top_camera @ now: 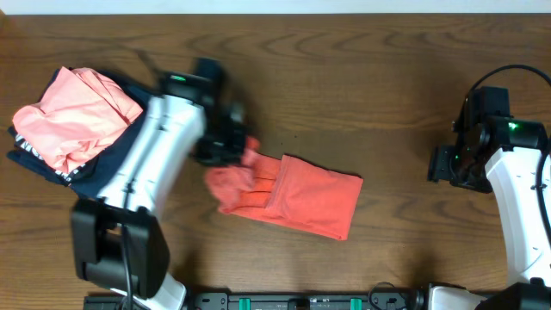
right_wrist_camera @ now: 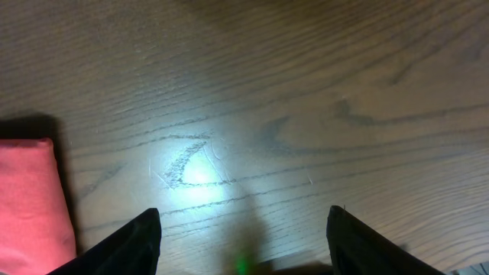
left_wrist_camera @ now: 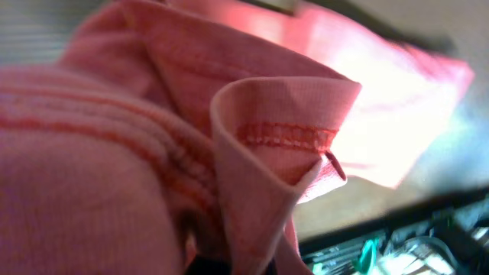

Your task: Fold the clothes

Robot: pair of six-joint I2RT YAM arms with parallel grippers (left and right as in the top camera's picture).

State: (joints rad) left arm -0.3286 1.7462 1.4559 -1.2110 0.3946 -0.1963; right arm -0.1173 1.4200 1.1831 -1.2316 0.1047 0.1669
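The coral-red T-shirt (top_camera: pixel 301 200) lies near the middle of the dark wooden surface (top_camera: pixel 362 69), folded into a long strip that runs from upper left to lower right in the overhead view. Its right end lies flat with a straight edge. Its left end is crumpled and rises toward the left hand (top_camera: pixel 225 142), which sits right at that bunched end. The left arm reaches in from the near edge of the surface, and its blurred white casing hides part of what lies behind it.

In the left wrist view the T-shirt (left_wrist_camera: pixel 114 176) fills the left and middle of the picture, pressed close to the camera. A stitched hem (left_wrist_camera: pixel 286 136) curls over in the middle of the frame. The left hand is clamped on the cloth.

The right hand (top_camera: pixel 448 164) is well apart from the T-shirt, over bare wood on the right side. In its own wrist view the right hand (right_wrist_camera: pixel 244 248) has its two dark fingers (right_wrist_camera: pixel 134 244) spread wide, with nothing between them but wood grain and a bright patch of reflected light. A corner of the T-shirt (right_wrist_camera: pixel 27 206) shows at the left edge of that view.

At the far left of the surface a paler pink garment (top_camera: pixel 77 116) rests on top of a navy garment (top_camera: pixel 39 164), both clear of the T-shirt.
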